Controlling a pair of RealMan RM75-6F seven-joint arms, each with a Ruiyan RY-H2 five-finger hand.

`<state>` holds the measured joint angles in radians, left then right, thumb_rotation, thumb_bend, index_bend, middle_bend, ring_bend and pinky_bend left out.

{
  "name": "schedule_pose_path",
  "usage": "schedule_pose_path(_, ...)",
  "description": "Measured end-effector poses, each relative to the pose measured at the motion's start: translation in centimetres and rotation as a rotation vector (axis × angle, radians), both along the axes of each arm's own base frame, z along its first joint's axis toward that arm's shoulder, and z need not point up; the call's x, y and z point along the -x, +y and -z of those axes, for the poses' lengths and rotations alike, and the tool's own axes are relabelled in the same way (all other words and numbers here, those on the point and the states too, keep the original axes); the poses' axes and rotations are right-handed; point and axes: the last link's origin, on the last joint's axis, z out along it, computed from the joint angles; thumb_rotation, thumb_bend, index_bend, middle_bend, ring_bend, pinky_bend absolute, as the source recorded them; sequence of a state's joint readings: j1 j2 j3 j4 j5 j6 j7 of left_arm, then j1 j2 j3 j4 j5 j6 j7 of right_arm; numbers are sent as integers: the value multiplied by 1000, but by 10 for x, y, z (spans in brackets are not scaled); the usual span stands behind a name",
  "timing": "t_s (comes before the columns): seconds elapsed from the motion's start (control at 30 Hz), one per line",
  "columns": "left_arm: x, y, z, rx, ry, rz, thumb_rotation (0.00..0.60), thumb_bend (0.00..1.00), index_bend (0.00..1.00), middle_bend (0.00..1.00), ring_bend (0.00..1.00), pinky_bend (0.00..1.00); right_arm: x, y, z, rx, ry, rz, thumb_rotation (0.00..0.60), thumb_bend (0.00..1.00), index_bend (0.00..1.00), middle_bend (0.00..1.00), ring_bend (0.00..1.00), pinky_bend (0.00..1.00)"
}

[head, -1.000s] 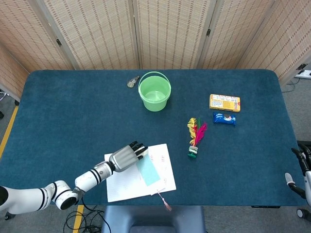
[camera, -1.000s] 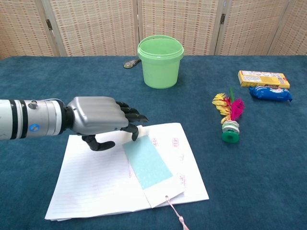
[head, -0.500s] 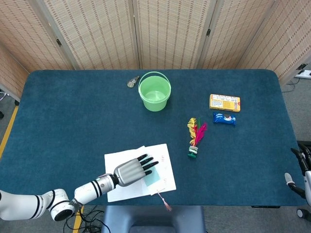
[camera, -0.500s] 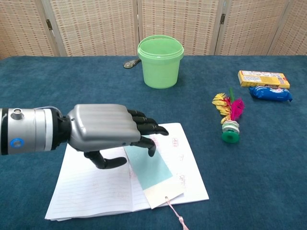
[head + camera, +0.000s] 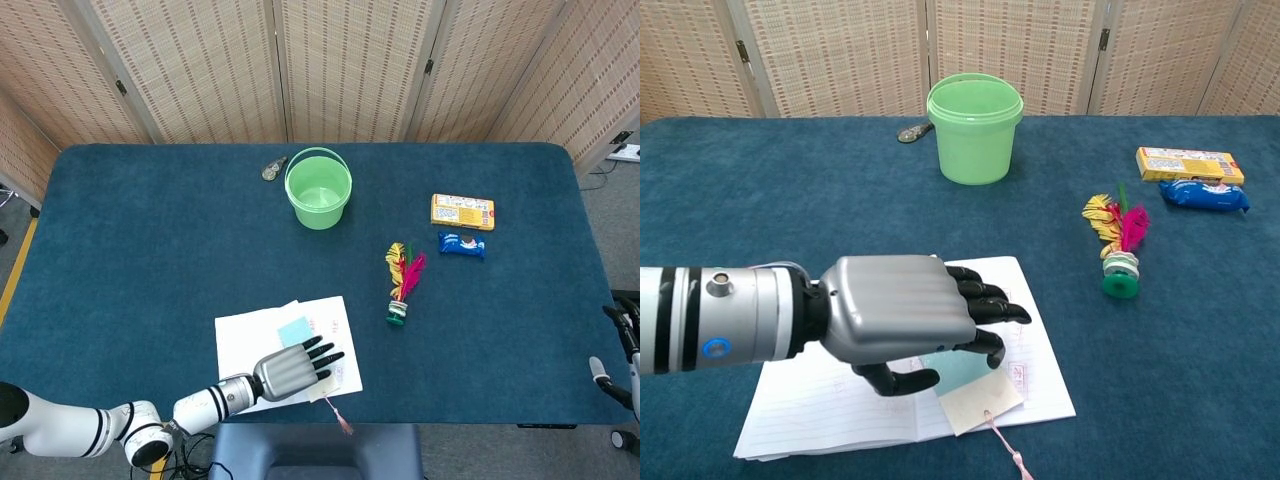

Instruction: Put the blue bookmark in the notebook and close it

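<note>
The open notebook lies with its white pages up near the table's front edge. The blue bookmark rests along the middle of the notebook. Its cream end and pink tassel cord stick out toward the front. My left hand hovers palm down over the bookmark and hides most of it, fingers stretched out and thumb curled beneath, holding nothing. My right hand only shows at the right edge of the head view, off the table.
A green bucket stands at the back centre with a small metal item beside it. A feathered shuttlecock, a yellow box and a blue packet lie to the right.
My left hand has slid across the notebook toward the front edge and to the right, and now covers the bookmark. The bookmark and notebook have stayed in place.
</note>
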<state>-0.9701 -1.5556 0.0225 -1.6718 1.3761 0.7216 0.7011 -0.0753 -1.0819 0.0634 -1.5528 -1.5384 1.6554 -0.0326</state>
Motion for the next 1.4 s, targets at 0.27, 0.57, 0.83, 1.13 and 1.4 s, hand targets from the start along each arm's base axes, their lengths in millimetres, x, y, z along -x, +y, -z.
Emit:
schedule_pose_path(0.27,-8,-5,14,-1,24,-18,600,550,257,0,0,141,3,0,0,-1,-4,9,600,262,161,93,94,141)
schedule_pose_path(0.57,-18,-10,23,7,27,-33,600,550,255,0,0,140,5,0,-1,2,-7,13,600,262,161,93,95,142)
schedule_pose_path(0.83,-25,-12,26,3,21,-47,600,550,254,0,0,140,7,0,-1,2,-11,16,600,262,161,93,94,141)
schedule_pose_path(1.13,-21,-19,22,7,39,-41,600,550,258,0,0,140,7,0,-1,4,-11,14,600,263,161,93,94,141)
schedule_pose_path(1.4,-19,-23,17,8,45,-33,600,550,259,0,0,140,7,1,-1,3,-11,13,600,262,161,93,94,141)
